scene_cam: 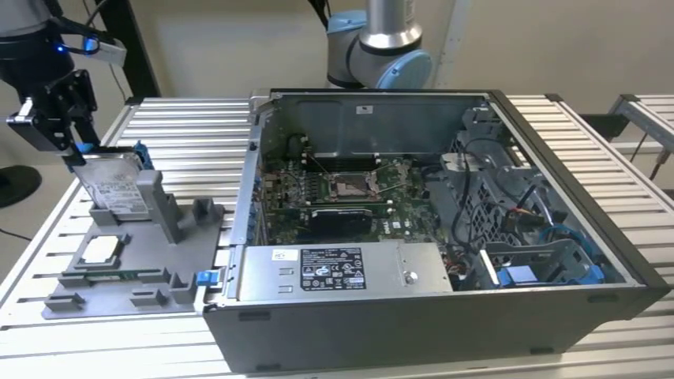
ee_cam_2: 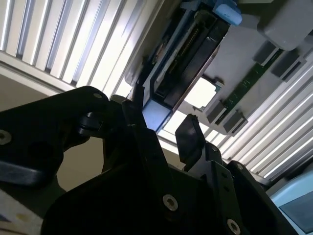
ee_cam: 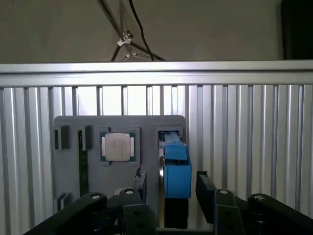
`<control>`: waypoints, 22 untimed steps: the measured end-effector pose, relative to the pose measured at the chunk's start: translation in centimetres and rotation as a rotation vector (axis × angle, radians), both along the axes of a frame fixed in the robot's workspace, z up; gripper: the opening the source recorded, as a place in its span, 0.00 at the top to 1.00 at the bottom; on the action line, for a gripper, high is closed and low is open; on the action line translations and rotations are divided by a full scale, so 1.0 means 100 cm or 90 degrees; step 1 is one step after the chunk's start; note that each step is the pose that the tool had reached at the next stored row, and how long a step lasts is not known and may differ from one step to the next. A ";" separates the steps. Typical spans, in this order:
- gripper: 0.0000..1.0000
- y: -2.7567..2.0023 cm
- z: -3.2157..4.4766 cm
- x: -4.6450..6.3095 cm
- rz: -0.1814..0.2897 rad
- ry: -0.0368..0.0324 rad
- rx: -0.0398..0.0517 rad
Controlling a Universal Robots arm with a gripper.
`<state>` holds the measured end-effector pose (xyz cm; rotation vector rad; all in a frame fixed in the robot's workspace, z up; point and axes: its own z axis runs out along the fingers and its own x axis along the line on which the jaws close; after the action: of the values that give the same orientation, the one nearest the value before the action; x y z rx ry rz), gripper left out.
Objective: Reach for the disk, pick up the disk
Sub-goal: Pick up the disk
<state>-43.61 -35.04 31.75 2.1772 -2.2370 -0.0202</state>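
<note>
Black gripper [scene_cam: 78, 153] hangs at the exterior view's left, over the upper end of the disk [scene_cam: 112, 189]. Its jaws stand wide apart. In the first wrist view the two fingers [ee_cam: 139, 182] flank the disk's [ee_cam: 176, 169] blue-framed end, with a strip of grey holder showing on the left and slatted table on the right, so neither pad seems to press on it. The second wrist view shows the same straddle: the gripper [ee_cam_2: 164, 117] has the blue corner of the disk [ee_cam_2: 188, 58] between its tips. One thin finger [ee_cam_2: 137, 100] lies close beside the bracket; whether it touches I cannot tell.

The disk stands on edge, leaning slightly, in a slot of the grey holder [scene_cam: 158, 264], its white label facing the exterior camera. The holder lies on the slatted aluminium table [scene_cam: 189, 126], just beside the open computer case [scene_cam: 443, 316]. A silver square processor chip [ee_cam: 117, 147] sits in a pocket of the holder next to the disk's slot, and a green memory stick [ee_cam: 83, 169] lies in a further slot beyond the chip.
</note>
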 end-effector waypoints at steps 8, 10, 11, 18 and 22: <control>0.00 0.0002 -0.0145 0.000 0.000 0.0000 0.0000; 0.00 0.0003 -0.0182 0.000 0.000 0.0001 -0.0001; 0.00 0.0003 -0.0201 0.000 0.000 0.0000 0.0000; 0.00 0.0007 -0.0327 0.000 0.000 0.0001 0.0000; 0.00 0.0008 -0.0400 0.000 0.000 0.0001 0.0000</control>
<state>-43.61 -34.95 27.75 2.1771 -2.2370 -0.0202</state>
